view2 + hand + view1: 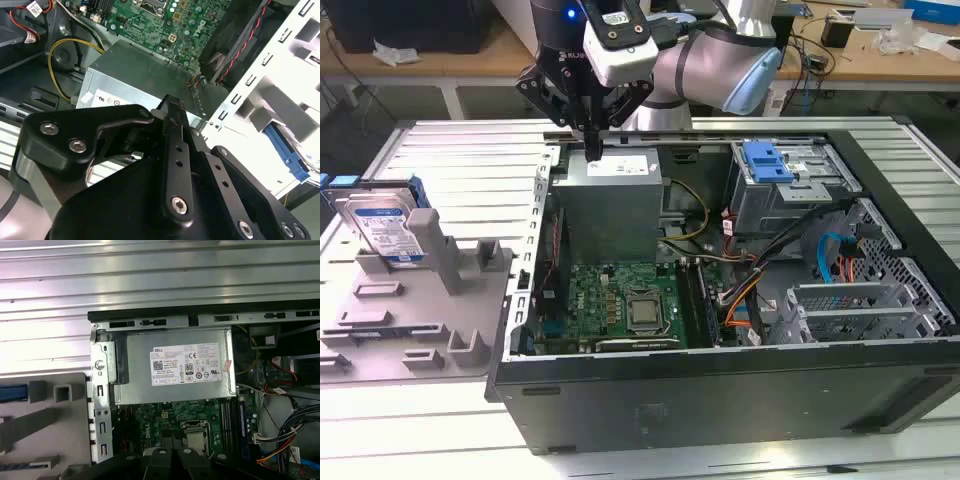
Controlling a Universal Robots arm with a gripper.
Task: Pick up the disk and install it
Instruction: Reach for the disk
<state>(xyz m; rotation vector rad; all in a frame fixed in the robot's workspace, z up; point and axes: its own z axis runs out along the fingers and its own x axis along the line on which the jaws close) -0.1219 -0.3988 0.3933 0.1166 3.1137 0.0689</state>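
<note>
Claw: the gripper [592,147] has its fingers drawn together to a point, with nothing held between them.
Claw position: it hangs just above the labelled end of the power supply [612,205], inside the open computer case [720,400].
Below the claw: the motherboard [610,295] lies at six o'clock from the claw in the exterior view, beyond the power supply.
Drive cage: the metal drive cage [800,195] sits at about three to four o'clock from the claw, with a blue latch [767,162] on top. Whether its bay is free is hard to tell past the cables.
Disk: the disk [382,228] stands on edge in its blue carrier, slotted into a grey holder stand [445,255] outside the case. It is at about eight o'clock from the claw and well apart from it.
Progress: judged from this, nothing is done yet. The disk sits untouched in its stand, so both the pick-up and the installation remain.
</note>
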